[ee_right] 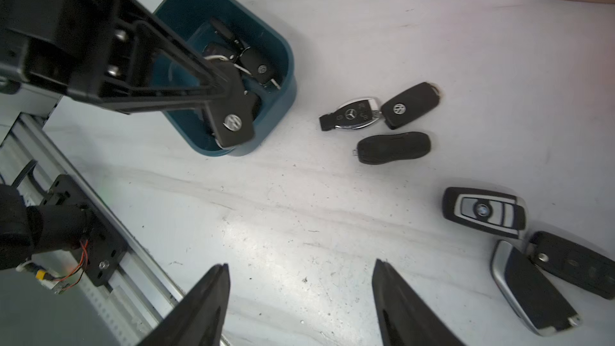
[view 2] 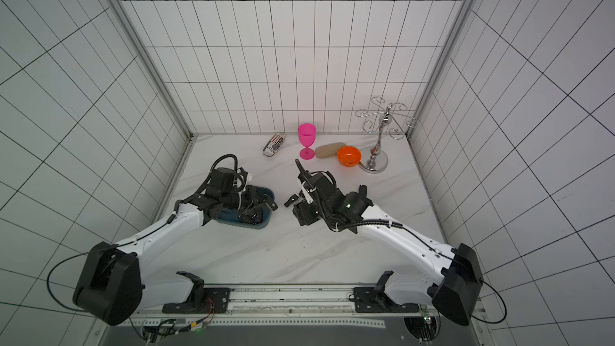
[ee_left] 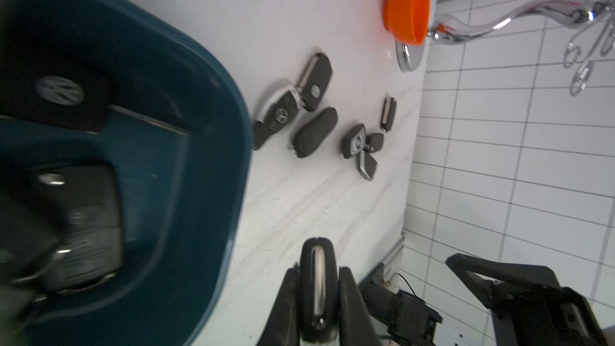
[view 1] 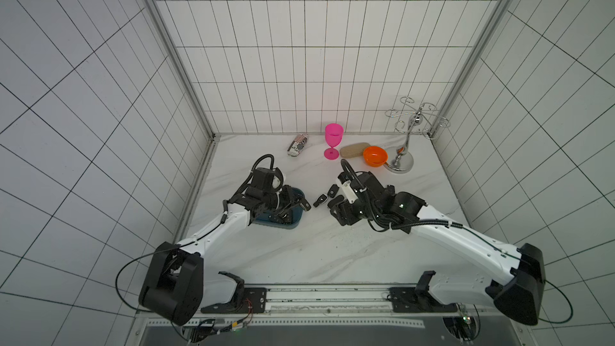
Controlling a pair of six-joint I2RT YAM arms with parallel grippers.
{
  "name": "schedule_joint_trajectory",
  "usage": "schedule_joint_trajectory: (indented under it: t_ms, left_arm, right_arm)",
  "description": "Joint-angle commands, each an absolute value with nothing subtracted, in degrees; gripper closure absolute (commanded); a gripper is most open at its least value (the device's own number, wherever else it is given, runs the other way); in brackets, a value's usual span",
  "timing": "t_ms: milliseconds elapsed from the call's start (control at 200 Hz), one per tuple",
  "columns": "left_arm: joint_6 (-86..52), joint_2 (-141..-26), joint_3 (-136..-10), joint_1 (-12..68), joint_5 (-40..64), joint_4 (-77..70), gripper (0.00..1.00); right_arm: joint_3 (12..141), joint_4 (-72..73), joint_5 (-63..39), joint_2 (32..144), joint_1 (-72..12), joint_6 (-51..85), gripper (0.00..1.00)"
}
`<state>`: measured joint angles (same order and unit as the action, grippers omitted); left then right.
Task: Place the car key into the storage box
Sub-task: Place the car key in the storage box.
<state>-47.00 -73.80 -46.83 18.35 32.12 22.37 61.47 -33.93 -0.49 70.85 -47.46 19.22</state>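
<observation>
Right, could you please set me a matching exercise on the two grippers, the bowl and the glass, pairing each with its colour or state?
Things:
1. left gripper
2. right gripper
3. bowl
4. glass

Colour or state:
A. pink
B. open, holding nothing
C. shut on a key
D. orange

Pairs: 1-C, 2-B, 3-D, 4-A
</observation>
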Motion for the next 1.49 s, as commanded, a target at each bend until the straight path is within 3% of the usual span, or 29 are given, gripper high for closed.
schedule_joint_trajectory:
  t_ms: [0,135,475,765,944,1319,1489]
  left_arm:
    - [-37.67,-72.64,-50.37,15.57,20.48,35.31,0.88]
    - [-35.69,-73.88,-50.80,14.72,11.44,36.77,0.89]
    - [-35.59,-81.36,-51.83,14.68,4.66,36.61,0.91]
    - [-33.39,-89.52,-53.79,14.77,2.87,35.68,0.91]
    - [-31.19,-91.93,-53.85,14.85,5.47,35.05,0.61]
    - [-32.07,-87.35,-51.50,15.47,7.47,32.94,0.21]
    - [-31.99,-83.08,-50.54,15.86,7.52,32.34,0.15]
  right_arm:
    - [59.43,-38.06,5.09,67.85,-43.83,18.90,0.24]
    - [58.36,-40.07,10.49,64.50,-40.20,18.82,0.13]
    - [57.88,-44.91,12.68,68.26,-30.18,20.73,0.12]
    - [54.84,-38.24,16.15,77.36,-26.75,22.12,0.11]
    - [55.90,-32.78,16.34,83.73,-22.02,24.06,0.10]
    - [55.90,-20.62,15.06,91.09,-14.06,21.31,0.10]
    - [54.93,-16.87,12.75,92.10,-12.49,20.91,0.11]
